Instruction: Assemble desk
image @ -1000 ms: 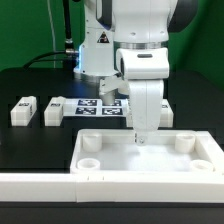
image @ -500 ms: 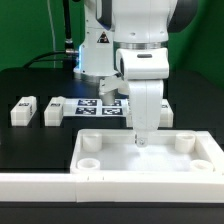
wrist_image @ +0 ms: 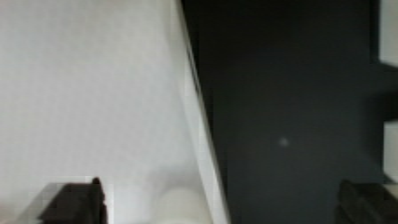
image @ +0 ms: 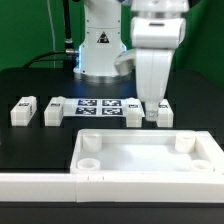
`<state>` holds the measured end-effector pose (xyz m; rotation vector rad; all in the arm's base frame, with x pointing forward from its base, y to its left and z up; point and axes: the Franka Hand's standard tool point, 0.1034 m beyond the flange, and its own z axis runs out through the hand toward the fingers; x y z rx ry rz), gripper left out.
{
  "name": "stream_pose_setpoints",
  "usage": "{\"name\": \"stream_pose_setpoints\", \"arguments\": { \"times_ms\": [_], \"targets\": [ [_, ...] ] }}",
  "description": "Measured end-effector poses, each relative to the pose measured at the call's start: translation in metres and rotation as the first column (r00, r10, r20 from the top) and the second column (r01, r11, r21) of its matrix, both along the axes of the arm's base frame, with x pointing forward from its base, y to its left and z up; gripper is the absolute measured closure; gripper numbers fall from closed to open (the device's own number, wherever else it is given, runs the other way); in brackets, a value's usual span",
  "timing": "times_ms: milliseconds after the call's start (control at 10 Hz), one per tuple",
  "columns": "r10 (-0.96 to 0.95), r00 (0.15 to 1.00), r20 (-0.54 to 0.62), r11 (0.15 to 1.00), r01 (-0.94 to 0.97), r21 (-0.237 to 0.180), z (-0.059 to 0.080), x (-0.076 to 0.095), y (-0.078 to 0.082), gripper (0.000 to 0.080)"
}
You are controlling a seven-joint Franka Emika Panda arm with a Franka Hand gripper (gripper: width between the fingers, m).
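Black table (image: 30, 150) under the rimmed slab (image: 140, 152); hand (wrist_image: 219, 202) spread wide, empty, fingertips cut off at frame edge.

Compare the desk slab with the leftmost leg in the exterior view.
The slab is wide, flat and rimmed; the leg is a short small block. The slab shows round corner sockets; the leg bears a black-and-white tag. Both are white and lie on the black table, neither held.

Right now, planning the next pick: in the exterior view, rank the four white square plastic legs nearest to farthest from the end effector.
1. Rightmost white square plastic leg and its neighbour, both by the end effector: too close to call.
2. Second leg from the left.
3. Leftmost leg.
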<state>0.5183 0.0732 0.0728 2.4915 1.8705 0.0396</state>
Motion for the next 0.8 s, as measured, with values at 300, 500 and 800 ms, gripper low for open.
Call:
{"name": "stream_pose_setpoints", "arguments": {
  "times_ms": [300,500,800],
  "targets": [
    [-0.210,0.978,0.015,0.977,0.210,0.025,0.012,0.008,0.005,0.0151],
    [-0.325,0.946,0.010,0.945,0.325,0.032,0.011,0.008,0.006,0.0151],
    [-0.637,0.771,-0.030,0.770,0.637,0.030,0.004,-0.007,0.018,0.0151]
  ]
}}
